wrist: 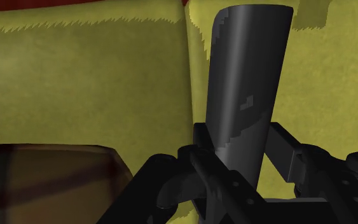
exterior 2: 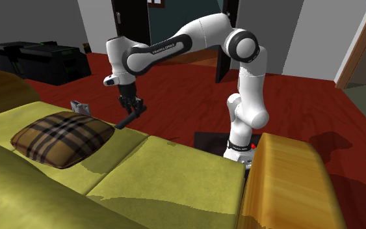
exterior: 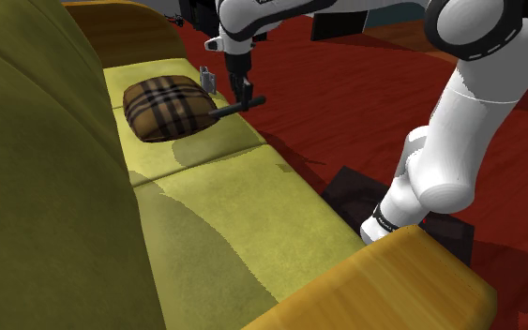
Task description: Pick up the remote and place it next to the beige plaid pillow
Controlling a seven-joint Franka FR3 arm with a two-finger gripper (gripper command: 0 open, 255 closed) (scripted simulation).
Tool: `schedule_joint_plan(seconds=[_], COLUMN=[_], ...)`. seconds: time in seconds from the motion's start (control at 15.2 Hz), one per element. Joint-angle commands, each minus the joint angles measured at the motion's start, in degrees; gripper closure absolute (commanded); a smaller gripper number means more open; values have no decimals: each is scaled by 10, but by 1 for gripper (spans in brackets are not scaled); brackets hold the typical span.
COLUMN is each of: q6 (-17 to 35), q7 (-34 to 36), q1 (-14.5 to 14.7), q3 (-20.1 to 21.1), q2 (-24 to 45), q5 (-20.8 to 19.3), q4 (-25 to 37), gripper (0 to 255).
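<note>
Fingers [wrist: 292, 156] of the black gripper [exterior: 244, 94] are clamped on the remote [wrist: 247, 83], one on each long side, with the dark slab running out past them over the yellow-green sofa [wrist: 75, 76].

In the shoulder view the remote [exterior: 238, 106] hangs from the hand at a slant. Its lower end reaches toward the edge of the brown-and-beige plaid pillow [exterior: 170, 106] and its other end points out toward the red floor [exterior: 346, 94]. The second exterior view shows the same: the remote [exterior 2: 128, 119] slopes down toward the pillow [exterior 2: 61, 136], above the far seat of the sofa [exterior 2: 175, 175]. Whether its low end touches the cushion or the pillow cannot be told.

The remote looks like a stiff, light bar with a smooth casing, so it is probably a little slippery. The hold appears to sit near the middle, which leaves both ends overhanging, and the bar could pivot between the pads if it is swung or bumped. The soft seat should forgive a low release.

The arm [exterior 2: 194, 36] rises from its stand [exterior 2: 240, 146] beside the sofa and bends at a high elbow. Its forearm runs level across to the pillow end, and the gripper [exterior 2: 133, 107] points steeply down at the seat.
</note>
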Motion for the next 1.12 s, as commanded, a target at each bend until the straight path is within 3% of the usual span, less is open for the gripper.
schedule_joint_plan(seconds=[0.0, 1.06], q6=[15, 131], q7=[0, -10], q1=[0, -1], q3=[0, 1], q2=[1, 38], q5=[1, 13], q4=[-13, -94], gripper=[255, 255])
